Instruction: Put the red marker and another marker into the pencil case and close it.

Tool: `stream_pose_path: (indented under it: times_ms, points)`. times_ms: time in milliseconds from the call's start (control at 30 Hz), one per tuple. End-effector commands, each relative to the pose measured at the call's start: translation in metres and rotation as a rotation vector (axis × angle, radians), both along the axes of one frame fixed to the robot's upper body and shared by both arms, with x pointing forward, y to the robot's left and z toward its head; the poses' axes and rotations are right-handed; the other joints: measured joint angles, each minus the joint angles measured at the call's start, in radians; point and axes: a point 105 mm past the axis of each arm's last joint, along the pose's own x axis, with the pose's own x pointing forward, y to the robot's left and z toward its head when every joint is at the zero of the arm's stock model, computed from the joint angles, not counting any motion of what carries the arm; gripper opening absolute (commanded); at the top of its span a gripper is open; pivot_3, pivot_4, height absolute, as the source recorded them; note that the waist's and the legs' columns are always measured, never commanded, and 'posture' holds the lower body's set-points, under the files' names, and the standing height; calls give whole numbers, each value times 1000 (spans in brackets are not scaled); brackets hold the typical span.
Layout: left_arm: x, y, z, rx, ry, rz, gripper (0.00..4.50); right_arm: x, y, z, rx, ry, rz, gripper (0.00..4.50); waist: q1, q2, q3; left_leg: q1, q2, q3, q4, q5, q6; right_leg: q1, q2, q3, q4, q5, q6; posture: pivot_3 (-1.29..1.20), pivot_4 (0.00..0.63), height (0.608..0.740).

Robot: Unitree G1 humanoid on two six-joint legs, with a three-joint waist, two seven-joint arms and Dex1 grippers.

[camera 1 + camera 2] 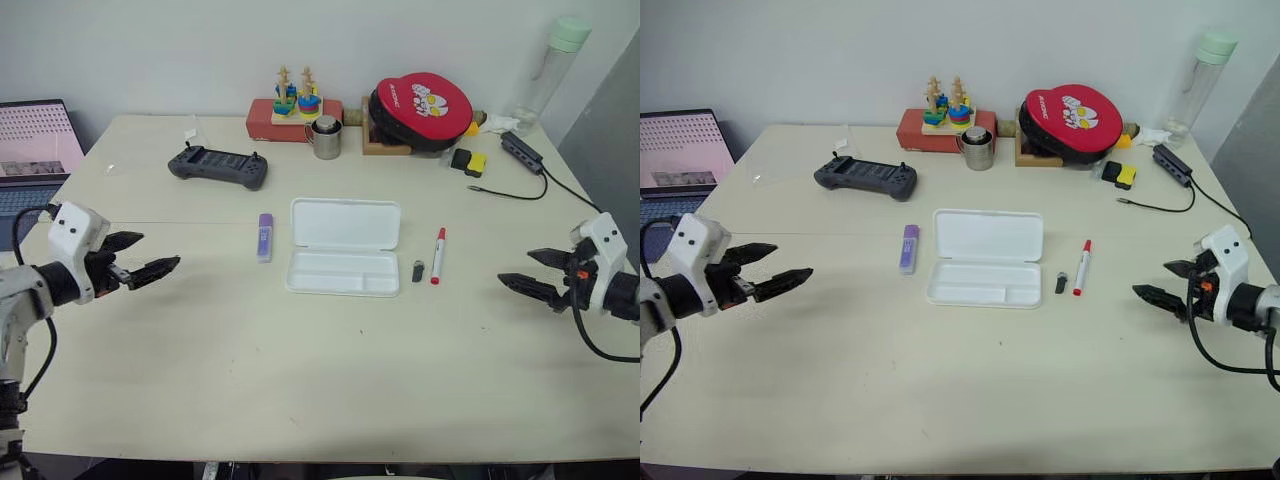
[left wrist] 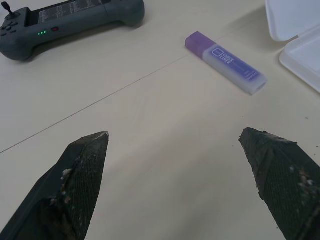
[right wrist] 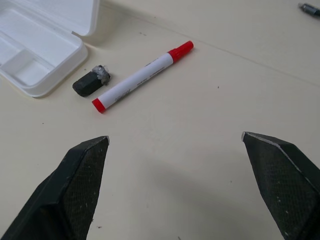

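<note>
- Both grippers hover wide apart, empty: left gripper (image 1: 150, 262), right gripper (image 1: 533, 273).
- Purple marker (image 1: 265, 237) lies left of the open case (image 1: 343, 246).
- Red marker (image 1: 438, 255) lies right, beside a grey stub (image 1: 418, 271).

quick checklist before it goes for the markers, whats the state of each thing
1. Case open, tray bare: ok.
2. Red marker lies free on the table right of the case, beside a small dark stub but apart from it: ok.
3. Purple marker lies free left of the case: ok.
4. Left gripper open, holding nothing, facing the purple marker: ok.
5. Right gripper open, holding nothing, facing the red marker: ok.
6. Markers in the case: not ok, both are on the table.
</note>
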Motion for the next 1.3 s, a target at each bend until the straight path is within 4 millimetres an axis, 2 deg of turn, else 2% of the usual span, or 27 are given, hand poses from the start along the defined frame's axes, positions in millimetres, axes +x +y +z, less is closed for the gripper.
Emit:
stream_pose_path:
  times_ms: [33, 167, 300, 467, 567, 967, 1067, 1300]
  points:
    - [-4, 2, 4, 40, 16, -31, 4500, 0, 7, 14, 28, -15, 44, 4478, 0, 0, 0, 0, 0, 0, 0, 0, 0, 0, 0, 0, 0, 0, 0, 0, 150, 740]
    - [0, -4, 1, 57, 13, -46, 4500, 7, 4, 17, 20, -63, 4, 4478, 1, -1, 0, -1, 0, -1, 0, 0, 0, 0, -1, 0, 0, 0, 0, 0, 150, 740]
    - [2, -9, 2, 34, 6, -52, 4500, 16, 1, 29, 20, -164, -27, 4478, 1, -1, 0, -1, 0, -1, 0, 0, 0, 0, -1, 0, 0, 0, 0, 0, 150, 740]
    - [4, -13, 5, 58, -29, -65, 4500, 14, -3, 23, -30, -172, -12, 4478, 1, -1, 0, -1, 0, -1, 0, 0, 0, 0, -1, 1, 0, 0, 0, 0, 150, 740]
    - [8, -17, 7, 66, -60, -64, 4500, 15, -3, 26, -10, -226, -19, 4478, 2, -1, 0, -1, 0, -1, 0, 0, 0, 0, -1, 0, 0, 0, 0, 0, 150, 740]
    - [13, -21, 10, 66, -116, -66, 4500, 10, -2, 21, 21, -141, -13, 4478, 2, -1, 0, -1, 0, -1, 0, 0, 0, 0, -1, 0, 1, 0, 0, 0, 150, 740]
    - [15, -26, 10, 50, -104, -94, 4500, 8, 5, 24, 48, -133, 16, 4478, 2, -1, 0, -1, 0, -1, 1, 0, 0, 0, -1, 0, 1, 0, 0, 0, 150, 740]
    - [19, -118, 16, -30, -76, -456, 4500, -12, 76, 60, 160, -208, 297, 4478, 4, -1, 0, -1, -1, -1, 2, 0, 0, 1, -2, 0, 1, 0, 0, 0, 150, 740]
